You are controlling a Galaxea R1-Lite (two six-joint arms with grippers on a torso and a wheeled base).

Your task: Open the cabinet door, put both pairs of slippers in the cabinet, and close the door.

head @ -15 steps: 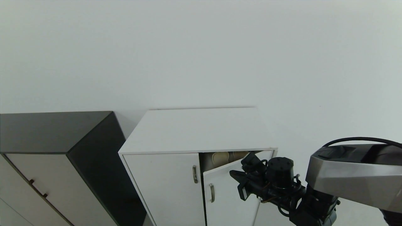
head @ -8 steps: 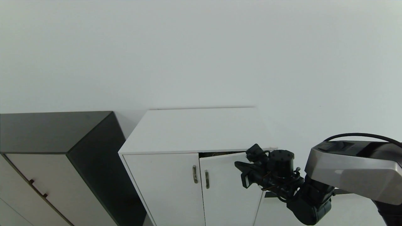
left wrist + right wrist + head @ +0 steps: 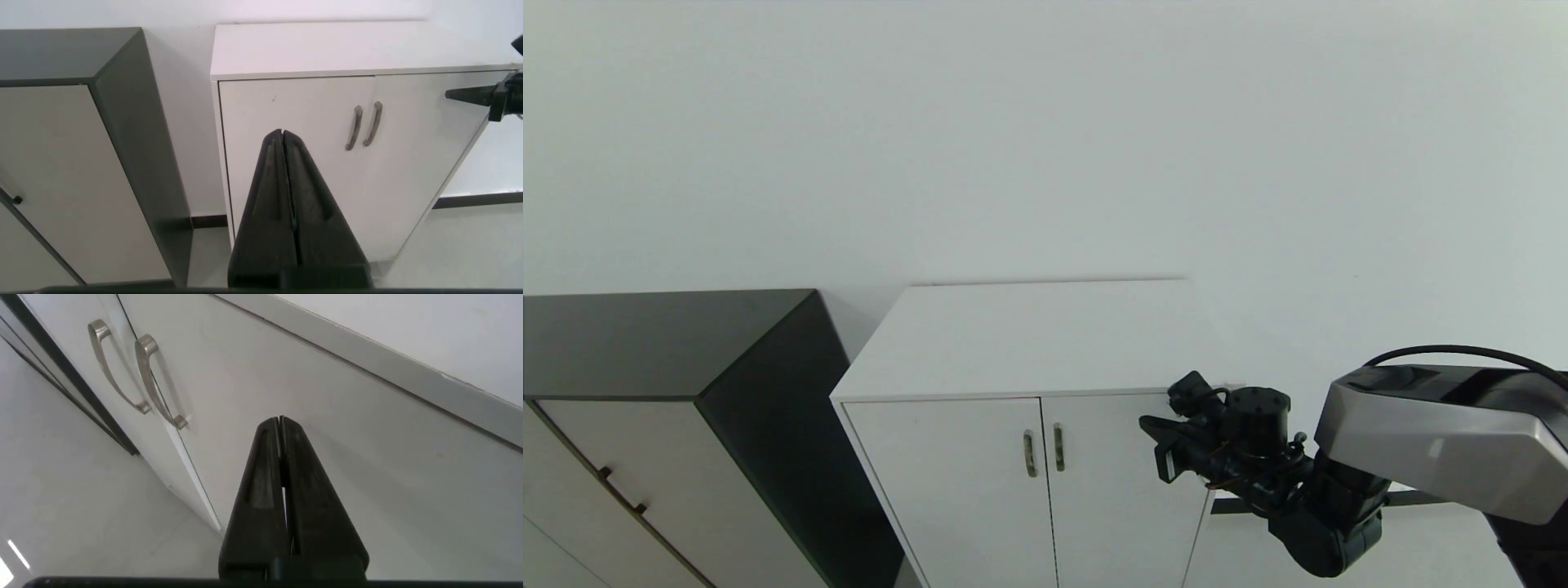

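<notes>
Two doors front the white cabinet (image 3: 1029,339); the left door (image 3: 947,490) and the right door (image 3: 1119,490) both lie flush with the frame, fully closed; their metal handles (image 3: 1058,447) stand upright side by side at the middle seam. The right gripper (image 3: 1147,423) is at the upper outer part of the right door, pointing across its face towards the handles; its fingers are pressed together with nothing between them, as the right wrist view shows; whether the tip actually touches the panel is hard to say from these angles. The left gripper (image 3: 283,135) is held well back from the cabinet, facing its front, its fingers likewise drawn tight together and holding nothing. A dark grey cabinet (image 3: 670,343) stands just beside the white one on the left; both back onto a plain pale wall (image 3: 1045,122); a skirting board (image 3: 392,367) runs along the foot of the wall to the right of the cabinet.
</notes>
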